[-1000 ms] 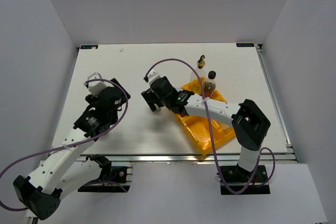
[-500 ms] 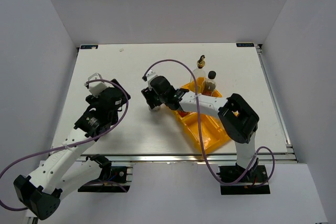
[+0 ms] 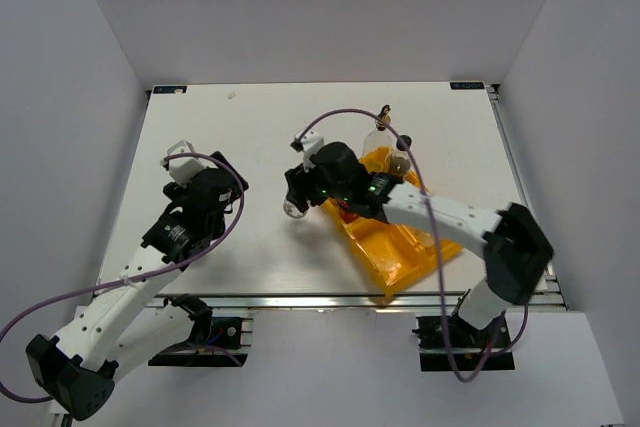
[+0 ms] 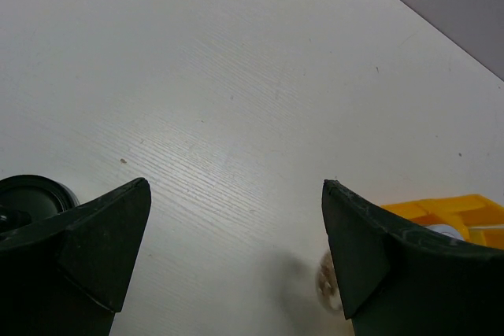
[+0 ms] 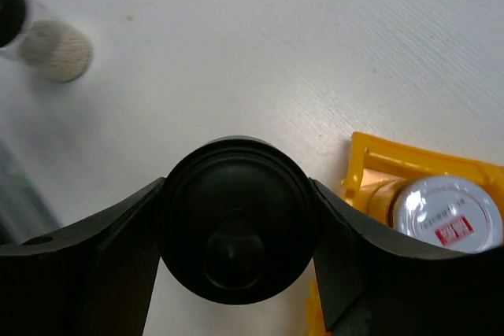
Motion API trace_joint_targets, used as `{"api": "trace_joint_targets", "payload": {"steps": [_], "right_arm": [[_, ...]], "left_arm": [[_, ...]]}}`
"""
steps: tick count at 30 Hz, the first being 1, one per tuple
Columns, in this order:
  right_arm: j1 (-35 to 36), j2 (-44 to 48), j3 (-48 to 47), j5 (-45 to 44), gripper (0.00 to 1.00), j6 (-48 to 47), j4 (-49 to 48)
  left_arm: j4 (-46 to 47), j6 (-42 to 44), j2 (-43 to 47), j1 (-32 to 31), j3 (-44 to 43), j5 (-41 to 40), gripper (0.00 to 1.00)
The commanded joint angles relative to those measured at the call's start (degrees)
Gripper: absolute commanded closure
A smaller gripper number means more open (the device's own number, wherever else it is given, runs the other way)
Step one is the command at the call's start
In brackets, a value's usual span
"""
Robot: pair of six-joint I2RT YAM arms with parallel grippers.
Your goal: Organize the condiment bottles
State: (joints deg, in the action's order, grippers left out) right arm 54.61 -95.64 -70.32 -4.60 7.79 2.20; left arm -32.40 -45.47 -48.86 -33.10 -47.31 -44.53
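Note:
My right gripper [image 5: 236, 194] is shut on a black-lidded shaker [image 5: 236, 230], just left of the yellow tray's corner [image 5: 370, 171]. From above, the right gripper [image 3: 303, 195] shows the shaker's clear body [image 3: 294, 210] below it. A silver-lidded jar [image 5: 447, 214] sits in the tray. The gold-spouted clear bottle [image 3: 384, 119] and the brown black-capped bottle [image 3: 398, 161] stand at the tray's far end [image 3: 372, 159]. Another shaker [image 5: 51, 49] stands on the table ahead. My left gripper [image 4: 235, 194] is open and empty over bare table [image 3: 228, 179].
The yellow tray [image 3: 400, 252] lies slanted at right of centre, partly under my right arm. A black round lid [image 4: 31, 193] shows by my left finger. White walls enclose the table on three sides.
My right gripper has risen a little, and its arm has swung out to the right. The clear shaker now shows under it. The left arm has not moved.

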Motion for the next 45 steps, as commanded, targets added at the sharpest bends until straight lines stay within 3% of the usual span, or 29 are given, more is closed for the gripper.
{"api": "trace_joint_targets", "payload": {"steps": [1, 5, 11, 17, 25, 30, 45], "right_arm": [[0.1, 12.6, 3.8, 5.4, 0.89, 3.5, 2.9], [0.2, 26.9, 11.6, 5.7, 0.89, 6.2, 11.4], [0.1, 41.8, 16.2, -7.9, 0.9, 12.9, 31.9], [0.1, 48.3, 17.9, -22.0, 0.9, 20.8, 41.9], [0.0, 43.8, 22.2, -27.8, 0.91, 21.0, 33.2], [-0.1, 40.0, 23.9, -26.6, 0.91, 17.5, 24.4], [-0.2, 37.0, 37.0, -25.0, 0.74, 14.6, 0.4]], "left_arm": [[1.5, 0.4, 0.6, 0.2, 0.5, -0.5, 0.02], [2.3, 1.2, -0.3, 0.3, 0.1, 0.4, 0.02], [5.1, 2.8, -2.5, 0.6, -0.6, 3.2, 0.02], [5.7, 3.5, -7.2, 1.4, -2.4, 5.9, 0.02], [5.9, 3.6, -9.2, 2.5, -3.0, 8.5, 0.02], [4.5, 2.8, -9.2, 2.8, -3.2, 8.7, 0.02], [-2.0, -5.3, -9.2, 2.9, -5.7, 8.2, 0.02]]}}
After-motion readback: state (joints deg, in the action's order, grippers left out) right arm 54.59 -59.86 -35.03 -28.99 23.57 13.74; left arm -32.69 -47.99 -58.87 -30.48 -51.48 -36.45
